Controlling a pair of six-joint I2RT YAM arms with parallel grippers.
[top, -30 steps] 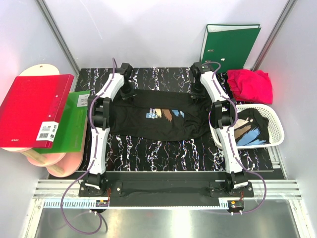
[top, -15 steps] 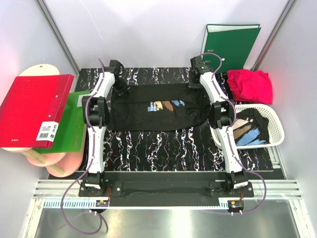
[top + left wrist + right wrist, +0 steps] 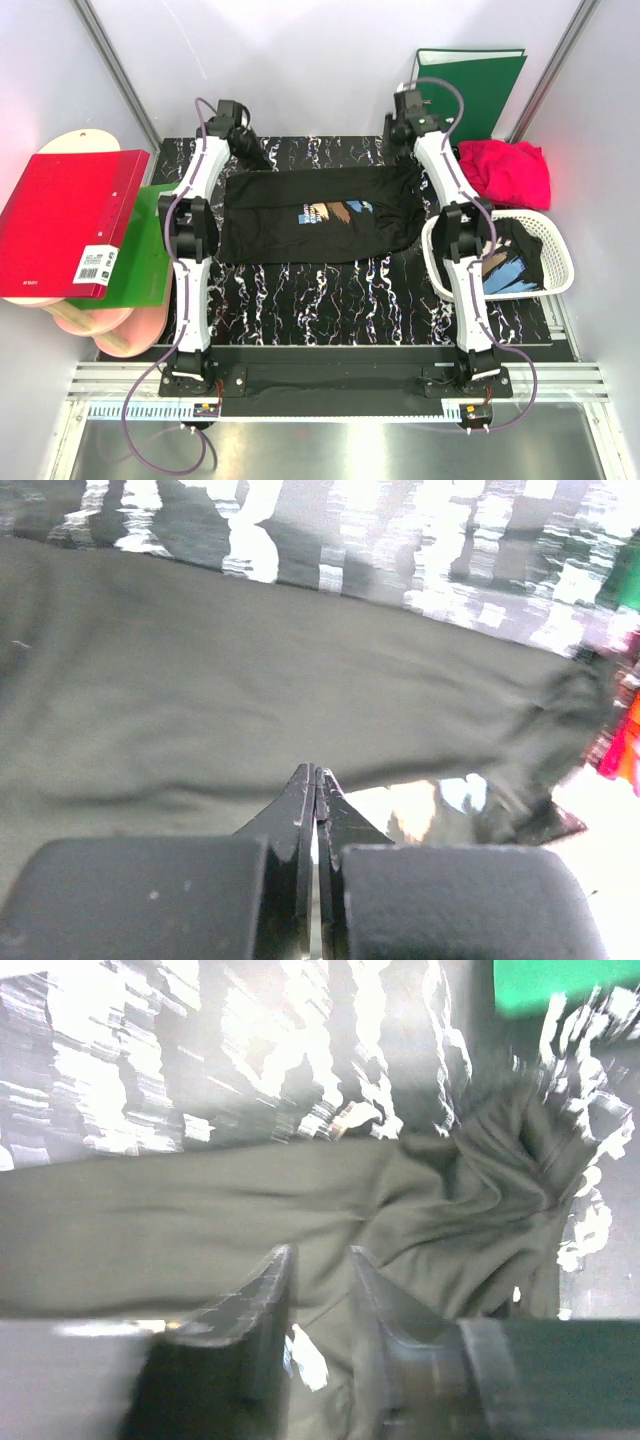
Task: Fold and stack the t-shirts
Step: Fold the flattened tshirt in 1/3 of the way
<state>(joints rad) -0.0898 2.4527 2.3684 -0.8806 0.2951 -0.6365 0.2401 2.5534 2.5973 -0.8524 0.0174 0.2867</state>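
While the white lattice basket (image 3: 515, 292) sits at the table's right edge, just beside the right arm, it holds one crumpled black tee (image 3: 522, 248) with its tan, white and blue print facing up. Just beyond the basket, in the far right corner, a crimson-pink tee (image 3: 505, 170) lies in a loose heap on the tabletop, not in any container. A green binder (image 3: 468, 88) stands upright and closed against the back wall. A red binder (image 3: 65, 215) lies closed on a second green binder (image 3: 145, 250) off the table's left side.

The black t-shirt (image 3: 300, 235) lies flat on the far half of the marbled table (image 3: 330, 300), between the two arms, with its chest print (image 3: 335, 212) up. Its long axis runs left to right. The left end is a fairly straight edge, and the right end is bunched into folds near the right arm. Which way the collar points cannot be told (the right wrist view shows only rumpled cloth at that end).

The left gripper (image 3: 315, 773) is just beside the shirt's far left corner, clenched, with its tips together well above the cloth. No hem is nipped between them. The right gripper (image 3: 318, 1255) hangs over the bunched far right corner, released, its fingers apart above the cloth.
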